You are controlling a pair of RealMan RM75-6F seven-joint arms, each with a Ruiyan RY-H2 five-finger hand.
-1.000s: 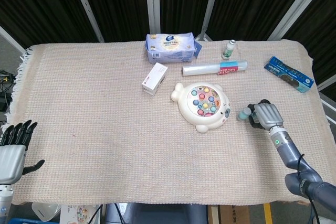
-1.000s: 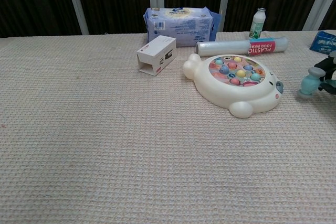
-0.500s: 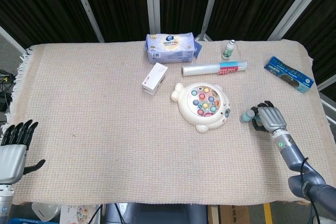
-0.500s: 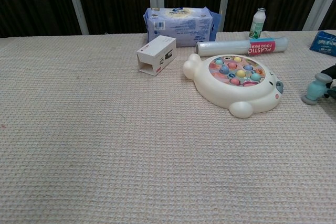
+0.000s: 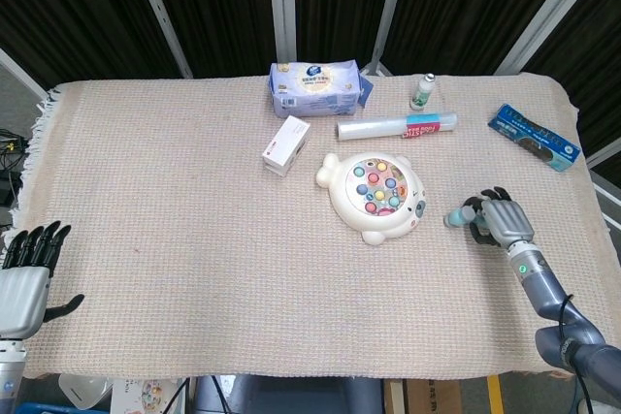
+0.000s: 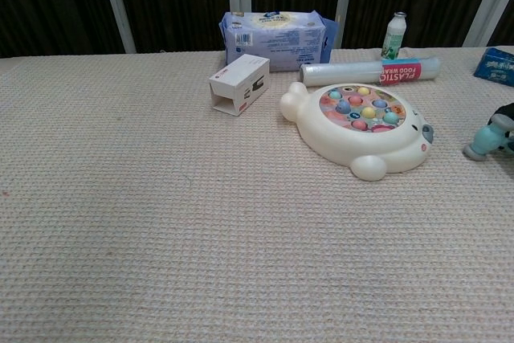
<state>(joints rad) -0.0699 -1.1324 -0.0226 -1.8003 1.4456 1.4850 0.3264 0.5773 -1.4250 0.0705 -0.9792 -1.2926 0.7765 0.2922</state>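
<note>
Woven cloth: beige, coarse-ribbed, covers the whole table; the head view shows its fringed left edge, the chest view only its surface.
Toy: white plastic, rounded animal shape, near the middle of the cloth; its round tray holds small coloured pieces in pink, blue and yellow.
Wipes pack: soft pale-blue packet at the far edge, with a small white box lying in front of it.
Wrap roll: clear tube with a pink and blue label, lying flat just behind the toy; the chest view lets the label be read.
Blue packet: flat and long, at the far right; the chest view shows only its corner.
Bottle: small, upright, white cap, behind the roll.
Right hand: grey metal, at the right edge of the cloth, fingers curled around the handle of a small mallet; the head view shows the whole hand, the chest view only a dark sliver of it.
Mallet: teal head sticks out left of the hand, near the toy but apart from it.
Left hand: seen only in the head view, off the cloth's near left corner, dark fingers straight and apart, holding nothing.
</note>
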